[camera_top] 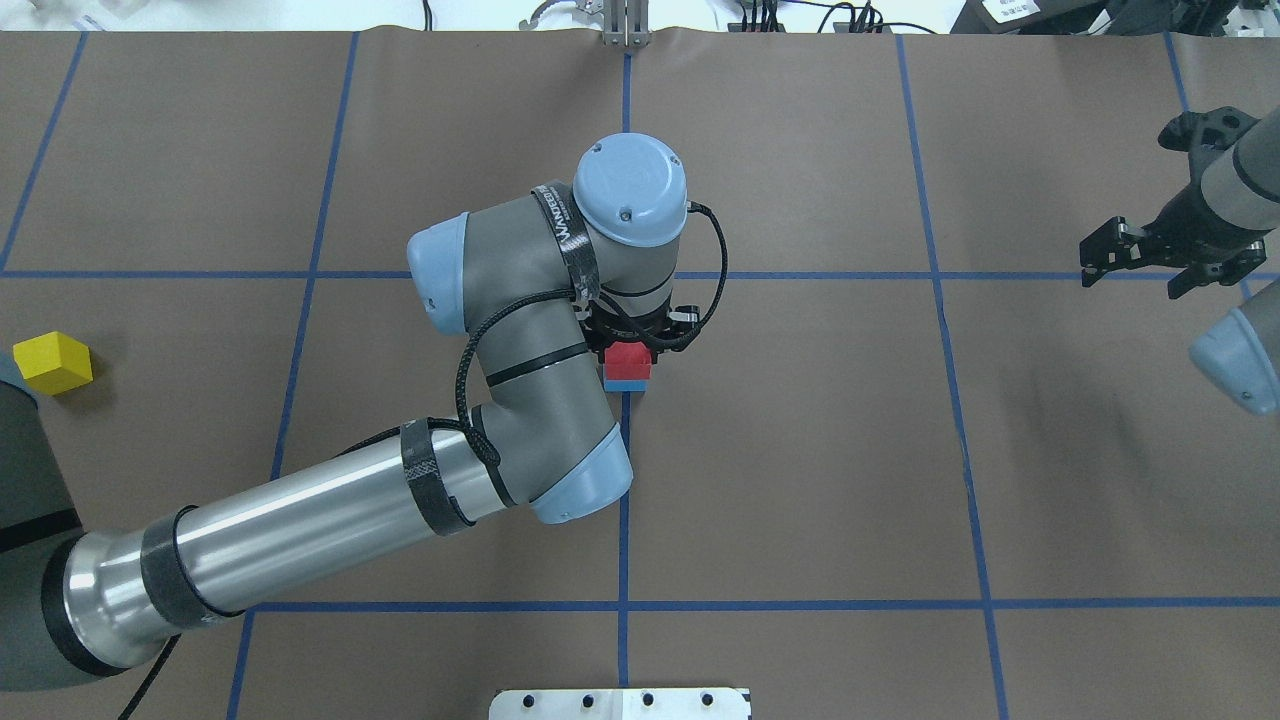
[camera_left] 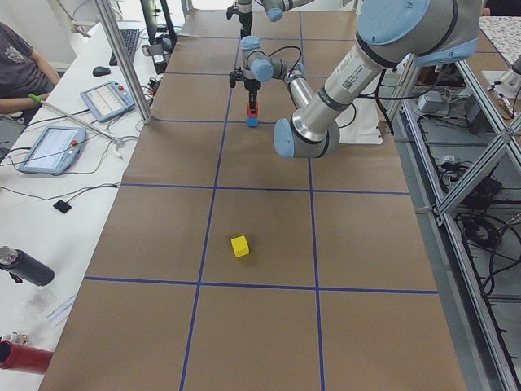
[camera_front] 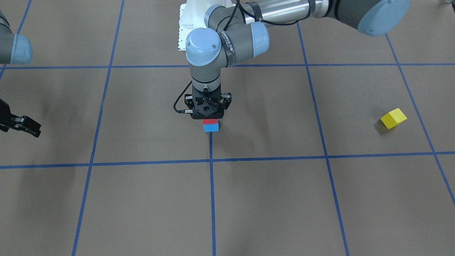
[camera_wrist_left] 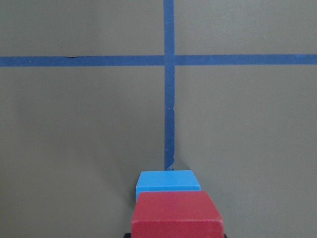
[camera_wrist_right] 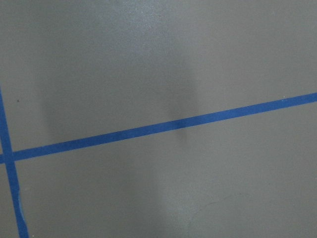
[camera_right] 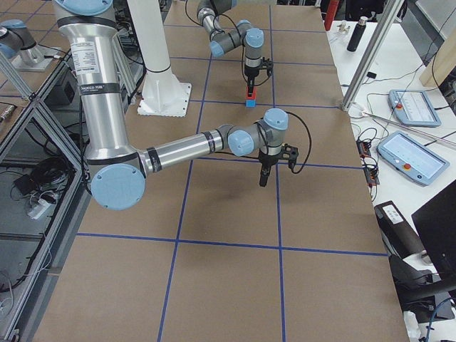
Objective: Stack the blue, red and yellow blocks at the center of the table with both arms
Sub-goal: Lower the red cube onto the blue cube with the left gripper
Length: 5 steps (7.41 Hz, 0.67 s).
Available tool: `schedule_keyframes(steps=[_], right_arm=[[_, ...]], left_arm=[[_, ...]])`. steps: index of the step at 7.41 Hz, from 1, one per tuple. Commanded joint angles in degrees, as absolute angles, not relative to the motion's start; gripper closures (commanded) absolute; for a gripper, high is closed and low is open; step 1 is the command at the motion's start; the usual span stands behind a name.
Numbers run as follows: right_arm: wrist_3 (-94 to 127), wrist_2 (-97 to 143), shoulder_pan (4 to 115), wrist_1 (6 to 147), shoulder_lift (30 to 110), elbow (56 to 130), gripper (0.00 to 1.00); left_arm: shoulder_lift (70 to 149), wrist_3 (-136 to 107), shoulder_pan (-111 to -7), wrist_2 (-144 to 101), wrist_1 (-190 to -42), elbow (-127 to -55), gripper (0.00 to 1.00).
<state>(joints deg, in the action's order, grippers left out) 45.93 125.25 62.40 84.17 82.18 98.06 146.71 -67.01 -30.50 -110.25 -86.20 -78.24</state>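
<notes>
A red block (camera_front: 209, 121) sits on top of a blue block (camera_front: 211, 127) at the table's center, on a blue tape line. My left gripper (camera_front: 209, 117) points straight down and is shut on the red block. The left wrist view shows the red block (camera_wrist_left: 176, 214) close up, with the blue block (camera_wrist_left: 167, 179) under it. A yellow block (camera_front: 393, 118) lies alone far out on my left side, and it also shows in the overhead view (camera_top: 52, 362). My right gripper (camera_top: 1140, 272) is open and empty, hovering far to my right.
The left arm's elbow and forearm (camera_top: 300, 540) stretch across the near left part of the table. The white robot base plate (camera_top: 620, 703) is at the near edge. Desks with tablets (camera_left: 53, 147), a metal post (camera_left: 122, 57) and a person (camera_left: 16, 65) line the far side.
</notes>
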Motion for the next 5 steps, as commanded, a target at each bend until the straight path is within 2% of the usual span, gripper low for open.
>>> schedule_keyframes(steps=[1, 5], right_arm=[[46.0, 125.2, 62.4, 84.1, 82.2, 98.0, 0.0], [46.0, 125.2, 62.4, 84.1, 82.2, 98.0, 0.0]], left_arm=[[146.6, -65.6, -30.5, -110.2, -86.0, -78.3, 1.0], [146.7, -65.6, -30.5, -109.9, -86.0, -78.3, 1.0]])
